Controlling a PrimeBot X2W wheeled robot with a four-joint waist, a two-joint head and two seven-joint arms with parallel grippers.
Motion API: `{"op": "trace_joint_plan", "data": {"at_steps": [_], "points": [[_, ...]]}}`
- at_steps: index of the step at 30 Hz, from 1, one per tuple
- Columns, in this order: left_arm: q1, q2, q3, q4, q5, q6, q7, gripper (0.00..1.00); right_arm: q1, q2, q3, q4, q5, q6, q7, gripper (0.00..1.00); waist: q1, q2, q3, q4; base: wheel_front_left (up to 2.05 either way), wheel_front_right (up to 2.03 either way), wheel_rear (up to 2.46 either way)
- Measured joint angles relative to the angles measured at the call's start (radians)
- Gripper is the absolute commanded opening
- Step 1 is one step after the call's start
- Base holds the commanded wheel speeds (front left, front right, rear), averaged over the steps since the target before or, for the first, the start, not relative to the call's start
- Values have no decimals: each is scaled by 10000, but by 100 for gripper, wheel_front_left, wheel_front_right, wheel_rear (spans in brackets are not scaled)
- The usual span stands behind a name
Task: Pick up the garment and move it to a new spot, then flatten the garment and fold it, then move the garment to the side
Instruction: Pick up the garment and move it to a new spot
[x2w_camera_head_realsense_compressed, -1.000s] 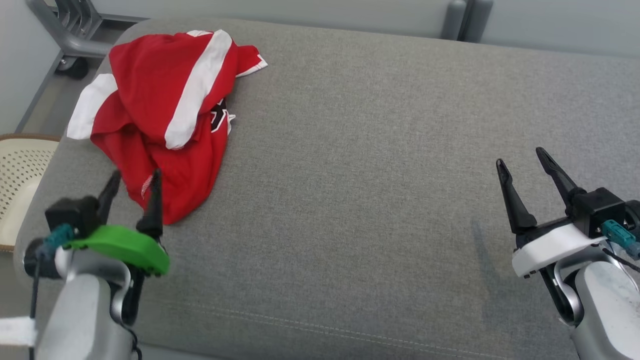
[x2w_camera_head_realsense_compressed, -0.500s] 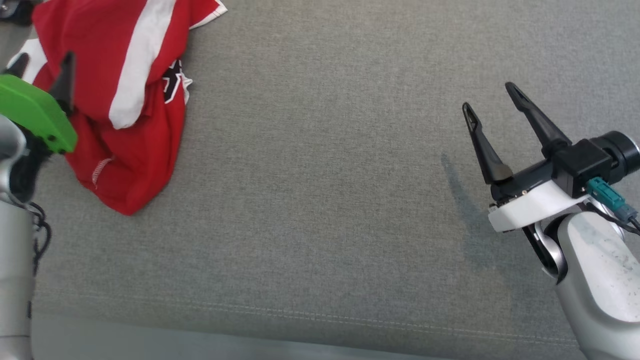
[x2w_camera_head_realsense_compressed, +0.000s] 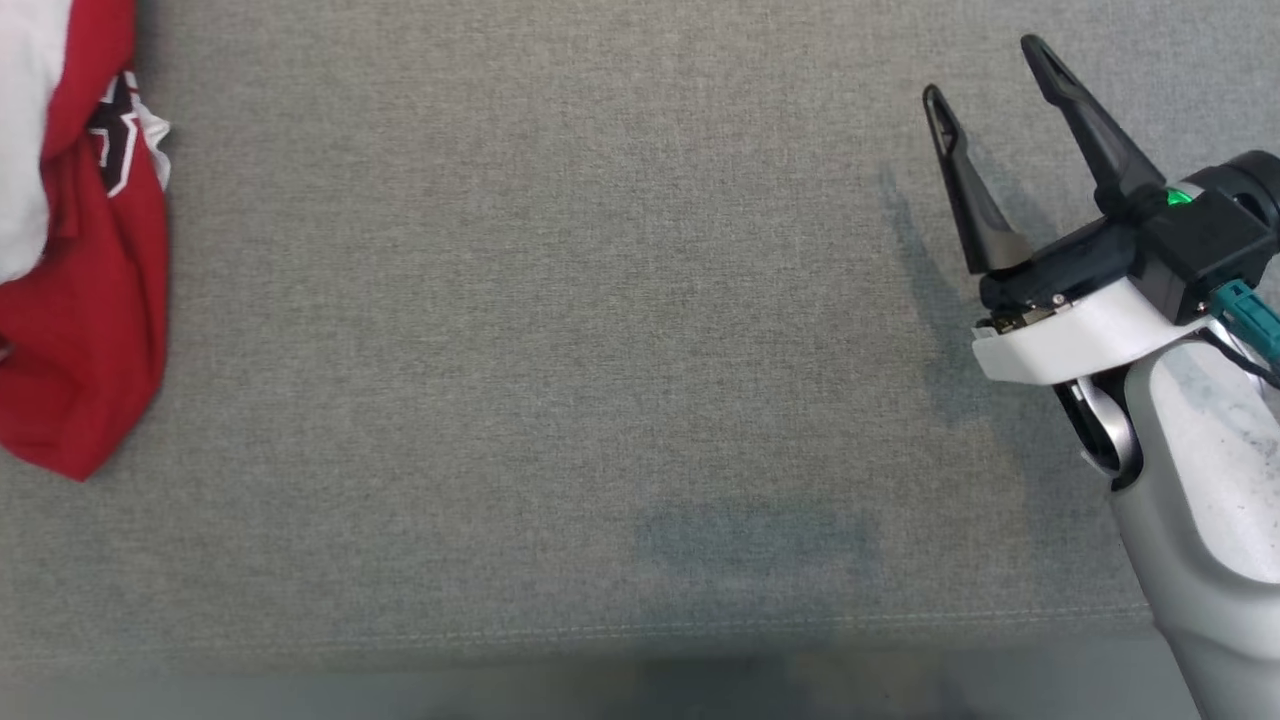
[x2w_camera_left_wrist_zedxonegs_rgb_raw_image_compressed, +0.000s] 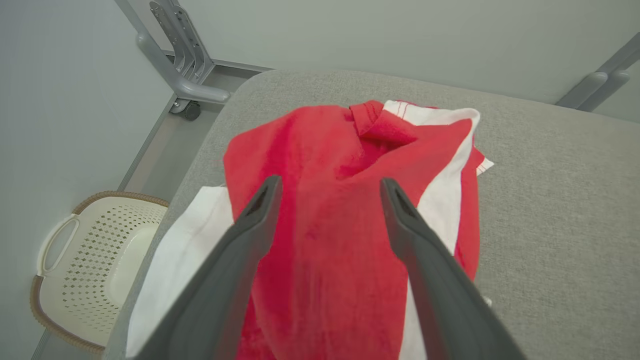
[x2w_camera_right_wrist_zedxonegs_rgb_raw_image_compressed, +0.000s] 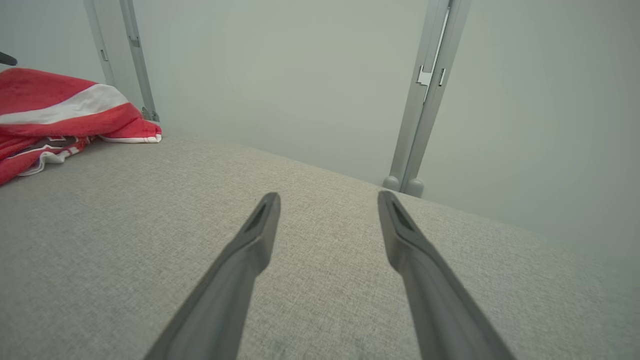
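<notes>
Head view. Grey fabric cushion, stitched seam along its near edge. Crumpled garment, a red shirt with a white band and a dark-and-white emblem, lies at the cushion's left side and is cut off by the frame. Right gripper is over the cushion's right side, well apart from the garment. Its two dark fingers are spread wide with nothing between them, and its shadow falls on the fabric beside it.

Left wrist view. Left gripper has its fingers spread, with the red cloth showing between them. Nothing is pinched, and I cannot tell whether the tips touch the cloth. The garment sits heaped at the cushion's far left corner, and a white part reaches the left edge. A cream perforated basket stands on the floor beside that edge. A grey metal frame on a caster stands past the corner.

Right wrist view. The parted fingers point across bare fabric. The garment lies far off to the left. A grey upright post stands against the pale wall behind the cushion.
</notes>
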Motion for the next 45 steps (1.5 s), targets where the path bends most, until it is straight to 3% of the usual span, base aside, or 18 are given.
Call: {"op": "trace_joint_plan", "data": {"at_steps": [3, 6, 14, 16, 17, 18, 33, 37, 39, 41, 43, 45], "points": [[-179, 489, 282, 123, 33, 0, 127, 100, -266, -50, -58, -144, 0, 0, 0, 100, 0, 0, 435, -261, 0, 0, 0], [-321, 616, 384, 224, -13, 0, 290, 100, -463, -121, -157, -307, 0, 0, 0, 100, -1, 0, 868, -500, 0, 0, 0], [-759, -261, 257, 550, -802, 0, 418, 100, -623, -339, -422, -247, -4, 2, 0, 100, -1, 0, 1897, -891, 0, 0, 0], [-802, -134, 222, 554, -800, 0, 364, 17, -771, -303, -330, -238, -8, 2, 0, 100, -1, 1, 2022, -941, 0, 0, 0], [-841, -119, 207, 573, -802, 0, 353, 17, -841, -284, -286, -232, -19, 2, 0, 100, -1, 0, 2046, -964, 0, 0, 0], [-866, -117, 159, 598, -803, 0, 326, 0, -878, -282, -251, -196, -19, 4, 0, 100, -1, 0, 2019, -970, 0, 0, 0], [-1098, -150, -991, 483, -976, 0, 113, 0, -870, -226, -104, 320, -8, 86, 0, 100, -2, 0, 1310, -807, 0, 0, 0], [-1106, -167, -1333, 353, -1112, 0, 33, 20, -863, -105, -100, 443, 21, 86, 0, 100, -1, 0, 1022, -755, 0, 0, 0], [-1106, -155, -1540, 341, -1135, 0, 36, 12, -855, -17, -90, 470, 69, 86, 0, 100, -2, 0, 863, -737, 0, 0, 0], [-1106, -151, -1616, 370, -1151, 0, 77, 15, -837, 25, -88, 520, 82, 86, 0, 100, -2, 0, 699, -723, 0, 0, 0], [-1104, -96, -1639, 410, -1325, 0, 81, 1, -828, 52, -88, 558, 100, 86, 0, 100, -2, 0, 541, -715, 0, 0, 0], [-1104, -13, -1649, 441, -1503, 0, 98, 5, -791, 54, -102, 571, 111, 86, 0, 100, -2, 0, 389, -712, 0, 0, 0]]}}
